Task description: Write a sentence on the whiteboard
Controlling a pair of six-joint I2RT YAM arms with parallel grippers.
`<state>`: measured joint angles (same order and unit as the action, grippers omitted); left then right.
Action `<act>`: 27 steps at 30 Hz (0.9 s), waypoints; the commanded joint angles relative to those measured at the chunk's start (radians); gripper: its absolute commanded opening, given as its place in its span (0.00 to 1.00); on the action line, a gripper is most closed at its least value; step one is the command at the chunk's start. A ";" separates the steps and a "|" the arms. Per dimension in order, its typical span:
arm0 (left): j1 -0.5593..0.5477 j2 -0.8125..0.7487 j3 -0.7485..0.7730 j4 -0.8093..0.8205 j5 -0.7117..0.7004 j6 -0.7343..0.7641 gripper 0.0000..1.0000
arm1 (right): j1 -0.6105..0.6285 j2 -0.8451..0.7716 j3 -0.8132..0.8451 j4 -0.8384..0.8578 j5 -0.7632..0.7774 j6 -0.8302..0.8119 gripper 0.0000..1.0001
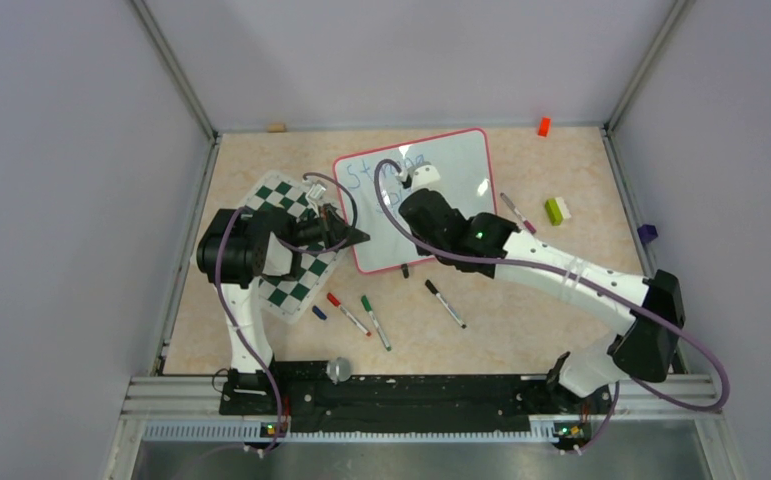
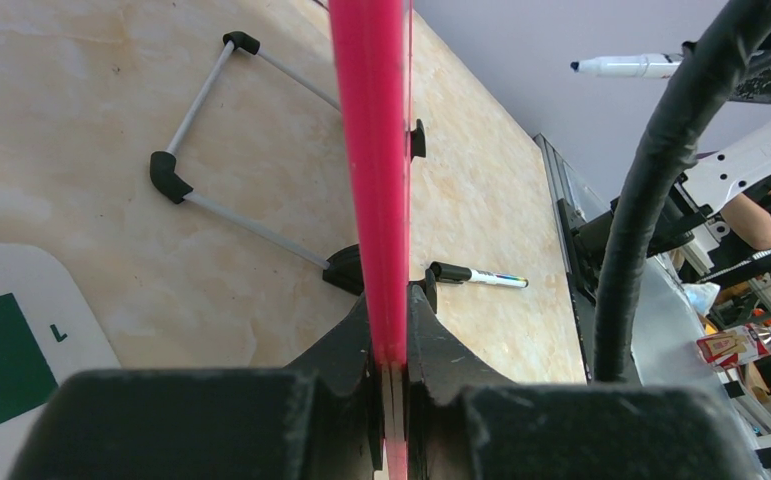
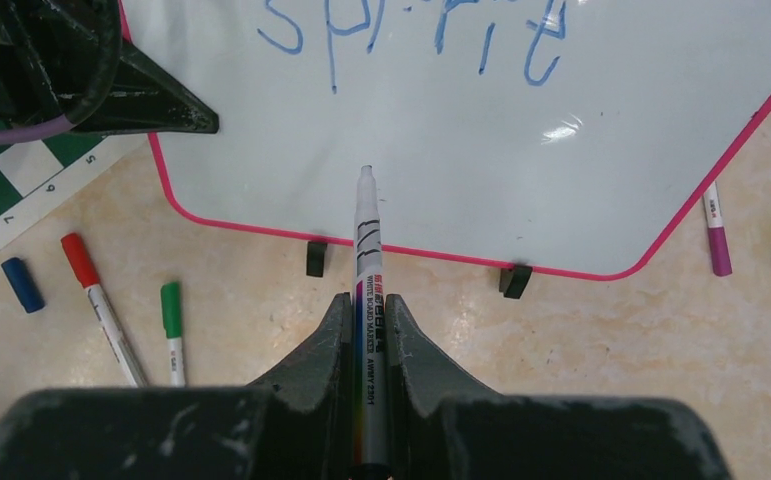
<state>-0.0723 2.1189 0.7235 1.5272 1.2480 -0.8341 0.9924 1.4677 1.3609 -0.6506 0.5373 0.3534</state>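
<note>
The whiteboard lies tilted on the table in the middle, its left side next to the chessboard mat. The left pincer is clenched on the board's pink frame at the lower left edge. In the left wrist view the frame runs straight up out of the closed jaws. The right pincer reaches over the board from the right and grasps a marker. The marker's tip points at a bare patch of the board just below the blue writing, which reads "spirit" there. Whether the tip touches the surface I cannot tell. Two black clips sit on the board's near edge. A red pen and a green pen lie on the table near it.
</note>
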 commanded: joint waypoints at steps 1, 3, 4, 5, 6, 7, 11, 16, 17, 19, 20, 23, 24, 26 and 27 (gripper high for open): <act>0.032 -0.014 -0.004 0.093 -0.095 0.067 0.00 | 0.035 0.029 0.045 0.040 0.034 0.001 0.00; 0.032 -0.015 -0.006 0.093 -0.099 0.066 0.00 | 0.048 0.042 0.053 0.045 0.029 -0.006 0.00; 0.032 -0.016 -0.006 0.093 -0.100 0.065 0.00 | 0.053 0.048 0.058 0.047 0.027 -0.011 0.00; 0.032 -0.016 -0.007 0.093 -0.101 0.064 0.00 | 0.056 0.057 0.060 0.050 0.024 -0.014 0.00; 0.032 -0.015 -0.006 0.093 -0.101 0.064 0.00 | 0.059 0.063 0.064 0.052 0.020 -0.018 0.00; 0.032 -0.016 -0.006 0.093 -0.102 0.063 0.00 | 0.062 0.071 0.068 0.055 0.014 -0.022 0.00; 0.032 -0.012 -0.005 0.093 -0.105 0.056 0.00 | 0.071 0.091 0.083 0.057 0.005 -0.036 0.00; 0.032 -0.015 -0.010 0.093 -0.102 0.071 0.00 | 0.095 0.116 0.096 0.055 0.010 -0.041 0.00; 0.033 -0.016 -0.014 0.093 -0.103 0.075 0.00 | 0.098 0.120 0.098 0.055 0.011 -0.042 0.00; 0.034 -0.016 -0.015 0.093 -0.107 0.076 0.00 | 0.103 0.125 0.100 0.053 0.019 -0.034 0.00; 0.035 -0.014 -0.014 0.093 -0.108 0.074 0.00 | 0.104 0.127 0.099 0.050 0.024 -0.030 0.00; 0.035 -0.011 -0.010 0.093 -0.106 0.068 0.00 | 0.106 0.131 0.100 0.052 0.031 -0.021 0.00; 0.035 -0.011 -0.011 0.093 -0.105 0.066 0.00 | 0.106 0.134 0.102 0.053 0.024 -0.021 0.00; 0.035 -0.010 -0.010 0.092 -0.105 0.066 0.00 | 0.105 0.140 0.103 0.068 -0.010 -0.033 0.00; 0.035 -0.009 -0.010 0.092 -0.105 0.064 0.00 | 0.105 0.144 0.103 0.079 -0.023 -0.041 0.00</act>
<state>-0.0723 2.1185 0.7166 1.5345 1.2407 -0.8356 1.0863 1.6001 1.4105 -0.6163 0.5430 0.3244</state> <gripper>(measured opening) 0.106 0.087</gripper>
